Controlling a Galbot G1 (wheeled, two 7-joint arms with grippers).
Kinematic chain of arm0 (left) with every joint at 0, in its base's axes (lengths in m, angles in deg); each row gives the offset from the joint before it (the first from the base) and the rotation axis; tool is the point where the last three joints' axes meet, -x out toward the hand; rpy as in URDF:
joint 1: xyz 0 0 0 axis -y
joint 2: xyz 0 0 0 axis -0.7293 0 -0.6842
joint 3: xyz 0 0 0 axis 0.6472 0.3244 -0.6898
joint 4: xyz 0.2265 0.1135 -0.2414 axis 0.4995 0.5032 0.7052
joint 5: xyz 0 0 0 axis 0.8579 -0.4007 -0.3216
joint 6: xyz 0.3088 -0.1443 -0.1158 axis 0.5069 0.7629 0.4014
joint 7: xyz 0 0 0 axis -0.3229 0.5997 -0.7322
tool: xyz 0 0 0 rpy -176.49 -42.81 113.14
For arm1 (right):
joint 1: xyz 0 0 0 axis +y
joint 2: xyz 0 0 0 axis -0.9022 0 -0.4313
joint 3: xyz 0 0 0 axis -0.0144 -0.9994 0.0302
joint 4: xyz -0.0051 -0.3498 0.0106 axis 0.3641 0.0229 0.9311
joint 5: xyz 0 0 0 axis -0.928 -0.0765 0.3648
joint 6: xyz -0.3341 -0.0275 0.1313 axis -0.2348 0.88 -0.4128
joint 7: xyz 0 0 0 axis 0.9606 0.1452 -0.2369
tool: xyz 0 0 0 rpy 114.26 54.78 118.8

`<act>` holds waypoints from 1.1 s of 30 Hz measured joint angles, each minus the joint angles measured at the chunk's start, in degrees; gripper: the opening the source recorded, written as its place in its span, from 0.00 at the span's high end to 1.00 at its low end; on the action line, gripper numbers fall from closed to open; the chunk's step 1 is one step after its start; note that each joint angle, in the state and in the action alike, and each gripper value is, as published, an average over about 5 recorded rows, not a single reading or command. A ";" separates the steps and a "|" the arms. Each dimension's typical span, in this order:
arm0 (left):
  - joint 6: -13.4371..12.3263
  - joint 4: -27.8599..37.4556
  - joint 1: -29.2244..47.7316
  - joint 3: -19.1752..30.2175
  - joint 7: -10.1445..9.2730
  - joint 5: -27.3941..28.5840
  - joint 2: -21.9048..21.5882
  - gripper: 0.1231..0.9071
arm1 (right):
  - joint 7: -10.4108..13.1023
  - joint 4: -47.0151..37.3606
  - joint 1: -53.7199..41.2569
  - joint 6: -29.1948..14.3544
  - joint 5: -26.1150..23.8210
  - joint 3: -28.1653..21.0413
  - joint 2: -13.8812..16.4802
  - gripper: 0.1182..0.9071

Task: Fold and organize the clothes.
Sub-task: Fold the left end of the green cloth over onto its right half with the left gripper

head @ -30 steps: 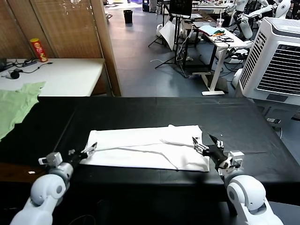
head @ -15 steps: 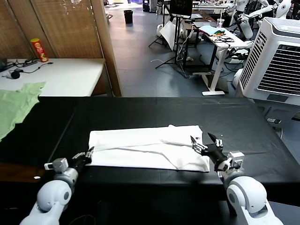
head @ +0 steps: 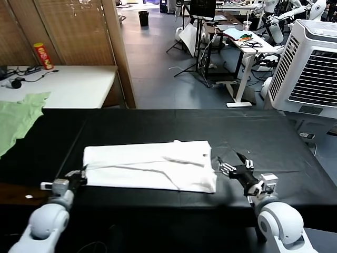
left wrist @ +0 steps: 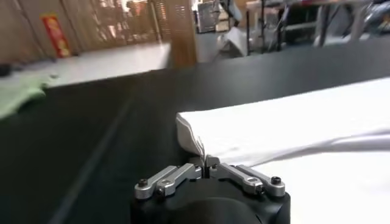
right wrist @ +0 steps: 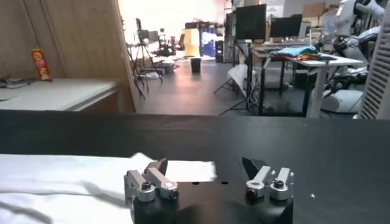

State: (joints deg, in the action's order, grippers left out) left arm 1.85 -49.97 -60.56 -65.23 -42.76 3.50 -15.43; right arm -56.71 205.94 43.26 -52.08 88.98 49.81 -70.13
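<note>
Here, seen from the head, the white T-shirt (head: 150,166) lies folded into a long flat band across the near part of the black table (head: 174,126), running side to side. The left gripper (head: 79,177) sits low at the shirt's left near corner, its fingers pinched together on the cloth edge. The right gripper (head: 232,164) rests just beside the shirt's right end, apart from it, its two fingers spread wide with nothing between them. A pale green garment (head: 18,116) hangs over the table's far left edge, and behind it a red can (head: 43,55) stands on a white table (head: 68,84); a large white cooler (head: 310,63) stands to the right. From the left wrist, the gripper's fingertips (left wrist: 206,163) meet tight on a thin raised fold of the T-shirt (left wrist: 292,134), whose layered corner stands just beyond them on the black table (left wrist: 91,134). From the right wrist, the right gripper (right wrist: 204,165) shows both fingers well apart and holding nothing, with the shirt's end (right wrist: 73,176) lying on the black table (right wrist: 317,152) to one side of them.
</note>
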 joint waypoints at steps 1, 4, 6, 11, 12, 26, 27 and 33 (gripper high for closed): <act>-0.54 0.38 -0.36 -0.83 0.02 0.11 -1.16 0.97 | 0.01 0.07 0.13 -0.03 -0.01 0.20 -0.14 0.14; -1.41 1.09 -1.18 -2.90 -0.03 0.44 -4.44 0.97 | 0.03 0.18 0.63 -0.22 -0.14 0.66 -0.59 0.14; -1.17 0.81 -1.58 -3.56 -0.15 0.59 -5.82 0.97 | 0.03 0.20 1.02 -0.41 -0.37 0.85 -0.92 0.14; 1.35 -2.96 -1.98 -2.60 -0.94 0.53 -5.09 0.97 | 0.03 0.69 2.17 -0.69 -1.14 1.50 -1.70 0.14; 1.91 -4.18 -1.87 -2.01 -1.23 0.39 -4.35 0.97 | 0.04 0.89 2.43 -0.69 -1.23 1.69 -1.80 0.14; 9.18 -18.37 4.19 17.27 -7.20 -9.85 9.39 0.97 | 0.01 3.93 8.24 -1.24 -2.49 6.58 -3.85 0.14; 9.41 -18.54 4.72 18.80 -7.50 -10.63 10.33 0.97 | 0.00 4.07 8.57 -1.25 -2.56 6.84 -3.98 0.14; 9.65 -18.04 7.80 26.34 -8.17 -11.23 16.05 0.97 | -0.07 4.59 9.92 -1.25 -3.08 7.73 -4.37 0.14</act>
State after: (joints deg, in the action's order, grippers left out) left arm 11.50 -68.01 -52.75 -38.89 -50.93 -7.74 0.62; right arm -56.78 210.53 53.18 -53.33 85.90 57.54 -74.49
